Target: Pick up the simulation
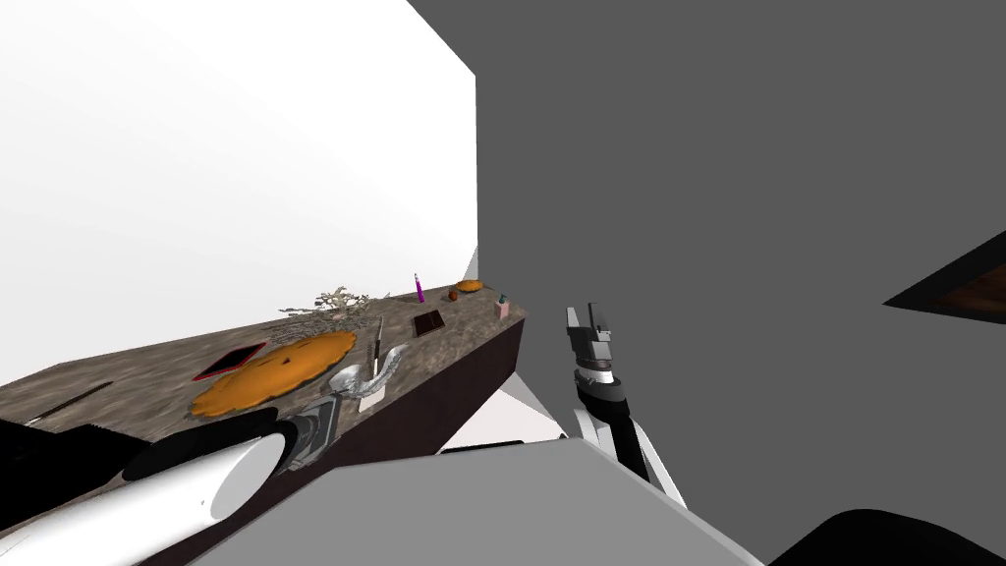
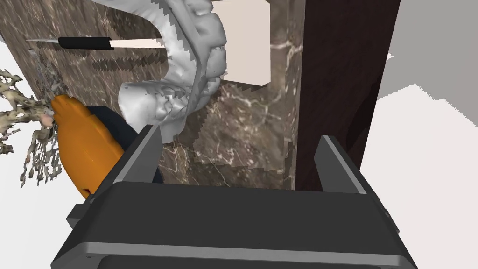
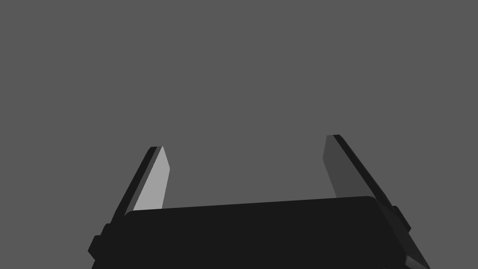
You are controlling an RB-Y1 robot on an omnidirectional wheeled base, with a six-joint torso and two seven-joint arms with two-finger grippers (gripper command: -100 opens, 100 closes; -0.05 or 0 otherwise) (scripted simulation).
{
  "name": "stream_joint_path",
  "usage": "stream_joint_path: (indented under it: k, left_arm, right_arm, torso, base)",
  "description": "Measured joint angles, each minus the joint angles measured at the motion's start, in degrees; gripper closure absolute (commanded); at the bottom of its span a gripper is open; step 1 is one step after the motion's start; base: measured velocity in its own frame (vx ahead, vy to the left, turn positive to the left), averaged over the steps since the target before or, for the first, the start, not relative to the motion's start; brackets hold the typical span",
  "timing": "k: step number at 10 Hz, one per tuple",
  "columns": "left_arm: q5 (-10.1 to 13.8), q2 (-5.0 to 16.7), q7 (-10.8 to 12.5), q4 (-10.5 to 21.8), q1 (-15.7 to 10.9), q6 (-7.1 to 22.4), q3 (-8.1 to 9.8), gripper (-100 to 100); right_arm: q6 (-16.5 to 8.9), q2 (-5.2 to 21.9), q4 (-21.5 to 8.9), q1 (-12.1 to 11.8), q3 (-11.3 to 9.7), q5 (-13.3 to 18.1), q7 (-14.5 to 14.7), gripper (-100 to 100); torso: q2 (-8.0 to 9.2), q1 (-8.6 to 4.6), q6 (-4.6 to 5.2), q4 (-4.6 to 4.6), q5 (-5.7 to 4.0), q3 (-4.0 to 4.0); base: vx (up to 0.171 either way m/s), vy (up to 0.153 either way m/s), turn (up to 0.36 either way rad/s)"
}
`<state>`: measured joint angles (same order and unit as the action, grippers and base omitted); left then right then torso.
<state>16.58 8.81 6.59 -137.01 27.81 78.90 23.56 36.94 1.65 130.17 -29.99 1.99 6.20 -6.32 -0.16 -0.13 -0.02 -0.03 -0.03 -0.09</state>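
Observation:
A lumpy, curved silver-grey object (image 2: 186, 70) lies on the brown marbled counter (image 2: 242, 135), close to the counter's front edge, partly over a pale beige card (image 2: 247, 42). In the head view this grey object (image 1: 378, 368) sits just ahead of my left gripper (image 1: 329, 408). The left gripper (image 2: 240, 140) is open; one finger (image 2: 149, 145) is right at the object's near end and the other finger (image 2: 336, 159) hangs past the counter's edge. My right gripper (image 1: 586, 329) is held up beside the counter's corner, and its wrist view shows the right gripper (image 3: 245, 149) open with nothing between the fingers.
A flat orange disc (image 1: 280, 368) lies beside the grey object, and a black-handled knife (image 1: 376, 344) lies behind it. Farther along are a red tablet (image 1: 228, 361), a dried branch (image 1: 329, 303), a dark square (image 1: 427, 322), a purple pen (image 1: 419, 288) and a pink box (image 1: 503, 308). The counter's side (image 2: 336, 70) is dark brown.

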Motion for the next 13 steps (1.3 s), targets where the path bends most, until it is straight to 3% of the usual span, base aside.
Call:
stream_joint_path:
  k: [7, 8, 9, 13]
  left_arm:
    - [-2.15, 1.13, 0.47, -1.45, 0.3, 9.82, 3.81, -100]
    - [-2.2, 1.15, 0.49, -1.48, 0.28, 10.1, 3.86, 0]
    - [-2.19, 1.15, 0.49, -1.47, 0.28, 10.07, 3.86, -100]
    - [-3.11, 1.17, 0.1, 2.78, -0.72, 6.7, 3.06, -100]
  right_arm:
    - [0.0, 0.0, 0.0, 0.0, 0.0, 0.0, 0.0, 0]
    - [0.0, 0.0, 0.0, 0.0, 0.0, 0.0, 0.0, 0]
    - [0.0, 0.0, 0.0, 0.0, 0.0, 0.0, 0.0, 0]
    - [0.0, 0.0, 0.0, 0.0, 0.0, 0.0, 0.0, 0]
  torso:
    - [-0.1, 0.08, 0.01, -0.02, 0.02, -0.05]
    - [0.0, 0.1, -0.01, -0.01, 0.02, -0.01]
    - [0.11, 0.1, -0.01, 0.02, 0.02, 0.06]
    - [0.19, 0.12, -0.01, 0.04, 0.03, 0.11]
  base:
    - [0.058, -0.018, -0.128]
    - [0.006, 0.0, 0.005]
    - [0.0, 0.0, 0.0]
    - [0.0, 0.0, 0.0]
